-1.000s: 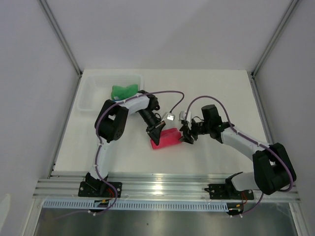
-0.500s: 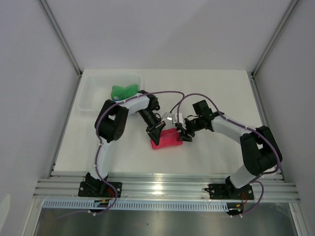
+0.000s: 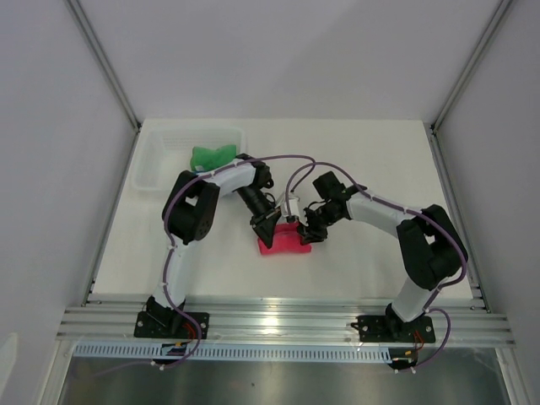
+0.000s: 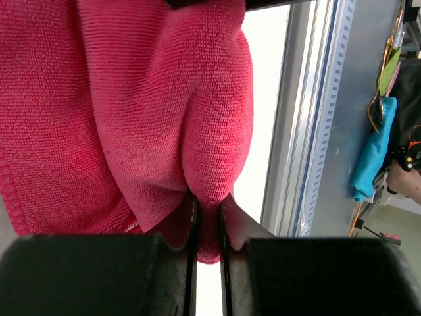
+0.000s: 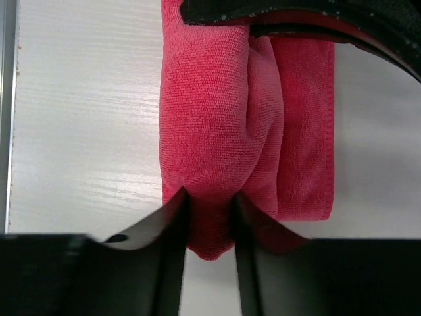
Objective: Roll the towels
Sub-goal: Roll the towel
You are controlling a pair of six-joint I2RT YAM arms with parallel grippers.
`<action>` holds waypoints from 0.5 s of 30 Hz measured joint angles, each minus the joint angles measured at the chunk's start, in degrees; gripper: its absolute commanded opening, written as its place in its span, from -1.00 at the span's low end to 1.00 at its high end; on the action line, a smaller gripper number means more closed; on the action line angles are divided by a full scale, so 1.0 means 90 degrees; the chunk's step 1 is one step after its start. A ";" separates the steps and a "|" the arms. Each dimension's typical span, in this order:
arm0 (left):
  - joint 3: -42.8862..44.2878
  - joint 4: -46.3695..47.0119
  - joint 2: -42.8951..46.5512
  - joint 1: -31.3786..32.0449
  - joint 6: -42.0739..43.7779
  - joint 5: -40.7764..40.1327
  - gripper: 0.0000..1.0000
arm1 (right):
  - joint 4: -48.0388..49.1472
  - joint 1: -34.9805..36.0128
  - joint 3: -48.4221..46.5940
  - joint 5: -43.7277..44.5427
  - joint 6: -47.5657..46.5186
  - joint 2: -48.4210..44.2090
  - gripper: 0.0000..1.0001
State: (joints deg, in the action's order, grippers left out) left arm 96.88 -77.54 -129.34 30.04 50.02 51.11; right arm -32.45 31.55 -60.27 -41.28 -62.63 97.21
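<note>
The pink towel (image 3: 283, 243) lies folded into a thick roll in the middle of the table, held at both ends. My left gripper (image 3: 268, 224) is shut on its left end; the left wrist view shows a fold of the pink towel (image 4: 131, 99) pinched between the left gripper's (image 4: 207, 205) nearly closed fingers. My right gripper (image 3: 306, 229) is shut on the right end. In the right wrist view the towel (image 5: 210, 99) bulges between the right gripper's (image 5: 209, 201) fingers. A green towel (image 3: 211, 156) lies in the basket.
A white plastic basket (image 3: 156, 160) stands at the back left of the table, with the green towel lying inside its right half. The aluminium rail (image 3: 287, 321) with both arm bases runs along the near edge. Grey walls close in the sides.
My right gripper has moved left onto the pink towel's right end and closed on it. The left gripper has stayed pinched on the other end.
</note>
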 measured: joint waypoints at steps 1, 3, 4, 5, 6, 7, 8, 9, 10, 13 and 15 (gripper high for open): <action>0.0000 -0.0002 0.0000 -0.0007 0.0000 0.0000 -0.71 | -0.0066 0.0036 -0.0083 0.0058 0.0087 0.0063 -0.74; 0.0000 -0.0002 0.0000 -0.0015 0.0007 -0.0005 -0.59 | -0.0112 0.0083 -0.0109 0.0136 0.0245 0.0083 -0.99; -0.0002 0.0000 0.0000 -0.0017 0.0022 -0.0010 -0.55 | -0.0141 0.0095 -0.0112 0.0148 0.0333 0.0080 -1.00; -0.0002 -0.0002 0.0000 -0.0019 0.0041 -0.0017 -0.50 | -0.0175 0.0104 -0.0117 0.0151 0.0440 0.0080 -1.00; -0.0002 -0.0005 0.0000 -0.0019 0.0066 -0.0015 -0.38 | -0.0204 0.0107 -0.0119 0.0146 0.0546 0.0080 -1.00; -0.0022 0.0005 0.0000 -0.0019 0.0097 -0.0012 -0.32 | -0.0253 0.0107 -0.0131 0.0124 0.0661 0.0080 -1.00; -0.0044 -0.0002 0.0005 -0.0022 0.0121 -0.0005 -0.26 | -0.0289 0.0107 -0.0143 0.0102 0.0755 0.0080 -1.00; -0.0083 0.0000 0.0015 -0.0024 0.0134 0.0007 -0.19 | -0.0345 0.0107 -0.0155 0.0068 0.0889 0.0080 -1.00; -0.0131 0.0005 0.0041 -0.0027 0.0160 0.0032 -0.17 | -0.0401 0.0109 -0.0170 0.0027 0.1032 0.0080 -1.00; -0.0352 0.0012 0.0226 -0.0036 0.0192 0.0092 -0.10 | -0.0595 0.0112 -0.0211 -0.0107 0.1443 0.0080 -1.00; -0.0483 0.0012 0.0374 -0.0046 0.0228 0.0160 -0.07 | -0.0714 0.0095 -0.0214 -0.0255 0.1685 0.0083 -1.00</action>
State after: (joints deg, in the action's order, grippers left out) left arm 92.53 -77.43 -125.97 29.63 52.07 52.56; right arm -38.87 32.40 -62.19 -43.57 -47.46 97.95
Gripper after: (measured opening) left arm 0.452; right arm 0.052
